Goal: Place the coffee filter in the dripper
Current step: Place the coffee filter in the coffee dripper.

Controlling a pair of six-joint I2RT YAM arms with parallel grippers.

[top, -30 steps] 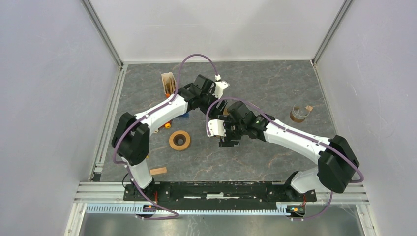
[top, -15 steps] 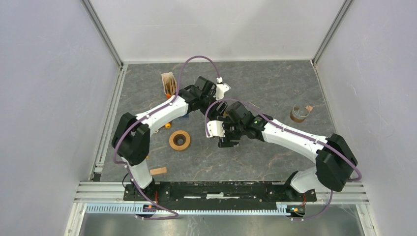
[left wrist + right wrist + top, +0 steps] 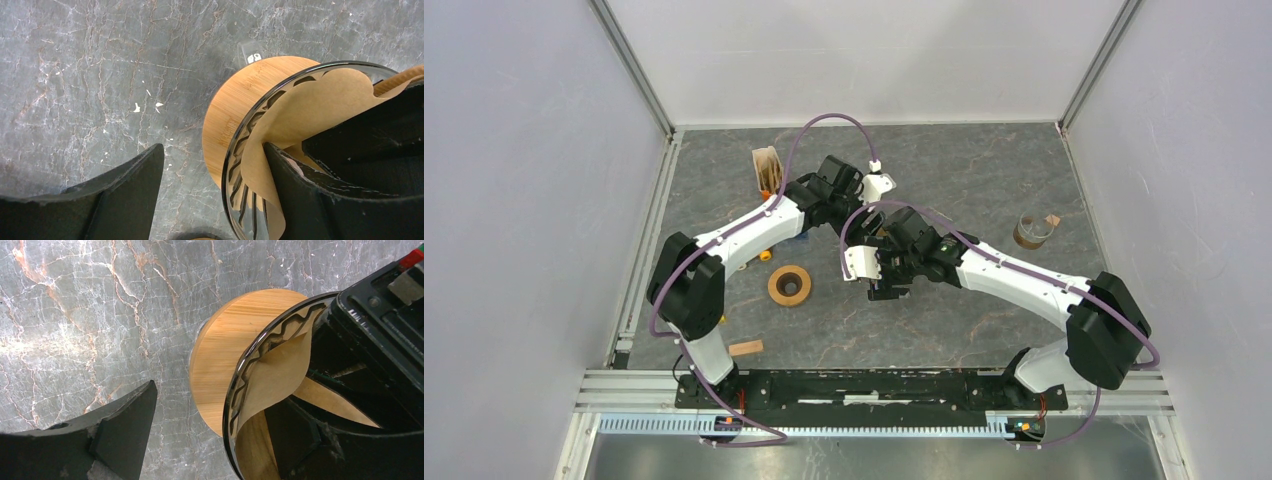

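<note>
Left hand point(image 3: 212, 150), spread wide, straddles dripper point(image 3: 234, 109), finger touching coffee filter point(image 3: 310, 110).

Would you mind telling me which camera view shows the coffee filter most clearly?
The left wrist view: the coffee filter shows its broad face and wavy edge inside the dripper. The right wrist view shows one folded flap; from above, the arms hide it.

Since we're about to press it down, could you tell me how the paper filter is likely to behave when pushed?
Probably floppy: the filter curls and folds loosely inside the dripper. Its edge looks thin, so it is likely light and may crease or spring back where the fingers press.
</note>
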